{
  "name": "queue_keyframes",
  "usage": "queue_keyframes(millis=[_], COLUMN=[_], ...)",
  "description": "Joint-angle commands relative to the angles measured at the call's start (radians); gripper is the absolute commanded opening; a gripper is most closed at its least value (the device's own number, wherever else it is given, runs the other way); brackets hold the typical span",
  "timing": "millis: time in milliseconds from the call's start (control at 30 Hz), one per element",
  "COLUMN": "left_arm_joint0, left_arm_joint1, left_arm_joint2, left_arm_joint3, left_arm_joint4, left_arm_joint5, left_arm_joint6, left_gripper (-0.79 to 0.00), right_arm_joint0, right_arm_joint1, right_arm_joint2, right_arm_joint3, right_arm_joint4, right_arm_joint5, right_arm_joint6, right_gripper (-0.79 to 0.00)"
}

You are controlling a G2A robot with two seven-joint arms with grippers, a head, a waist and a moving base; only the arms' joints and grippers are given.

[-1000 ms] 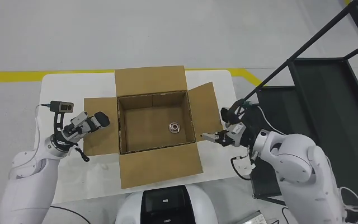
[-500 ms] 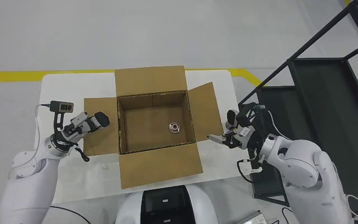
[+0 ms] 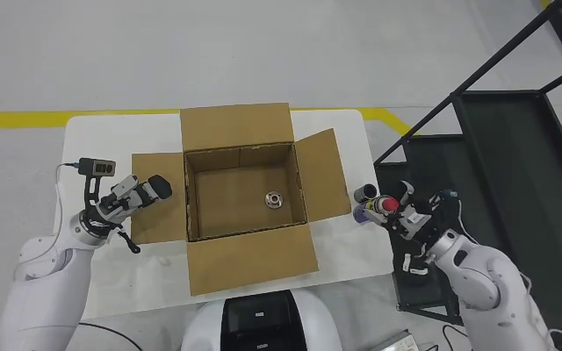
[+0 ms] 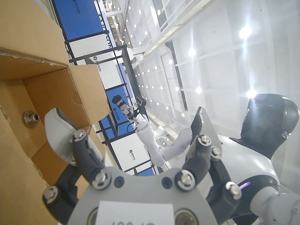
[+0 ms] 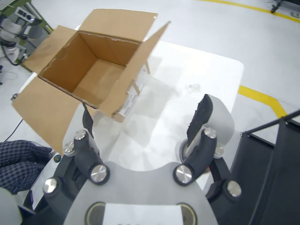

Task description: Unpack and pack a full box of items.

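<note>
An open cardboard box [image 3: 248, 191] stands in the middle of the white table [image 3: 97, 132], all its flaps folded out. A small round metal flange [image 3: 273, 200] lies on the box floor, and also appears in the left wrist view as the flange [image 4: 30, 118]. My left gripper [image 3: 156, 187] hangs open over the box's left flap, with nothing between its fingers [image 4: 56, 122]. My right gripper [image 3: 362, 202] is open and holds nothing, just off the right flap near the table's right edge. From there it faces the box [image 5: 93, 71].
A black metal rack [image 3: 492, 158] stands close to the table's right side, beside my right arm. A patch of something clear and thin [image 5: 154, 83] lies on the table [image 5: 211, 71] by the right flap. Yellow floor tape [image 3: 88, 116] runs behind the table.
My right gripper has pulled back from the box's right flap toward the table's right edge and turned. The left arm, the box and the flange have stayed put.
</note>
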State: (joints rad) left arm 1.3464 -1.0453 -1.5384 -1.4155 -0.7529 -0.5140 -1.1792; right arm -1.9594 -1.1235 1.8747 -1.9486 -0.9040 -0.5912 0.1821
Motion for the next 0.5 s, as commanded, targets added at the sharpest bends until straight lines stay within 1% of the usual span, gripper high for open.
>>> queue_keyframes(millis=[0, 100, 167, 467], left_arm_joint0=[0.0, 0.0, 0.0, 0.0], left_arm_joint1=[0.0, 0.0, 0.0, 0.0], left_arm_joint2=[0.0, 0.0, 0.0, 0.0], left_arm_joint3=[0.0, 0.0, 0.0, 0.0], left_arm_joint4=[0.0, 0.0, 0.0, 0.0], left_arm_joint5=[0.0, 0.0, 0.0, 0.0], left_arm_joint6=[0.0, 0.0, 0.0, 0.0], left_gripper=[0.0, 0.0, 0.0, 0.0], right_arm_joint0=[-0.029, -0.062, -0.075, -0.078], right_arm_joint1=[-0.007, -0.019, -0.023, -0.024], right_arm_joint2=[-0.008, -0.041, -0.062, -0.071], right_arm_joint3=[0.046, 0.092, 0.108, 0.11], right_arm_joint4=[-0.072, -0.148, -0.204, -0.214], right_arm_joint5=[0.061, 0.13, 0.168, 0.173], right_arm_joint6=[-0.139, -0.294, -0.353, -0.365], right_gripper=[0.0, 0.0, 0.0, 0.0])
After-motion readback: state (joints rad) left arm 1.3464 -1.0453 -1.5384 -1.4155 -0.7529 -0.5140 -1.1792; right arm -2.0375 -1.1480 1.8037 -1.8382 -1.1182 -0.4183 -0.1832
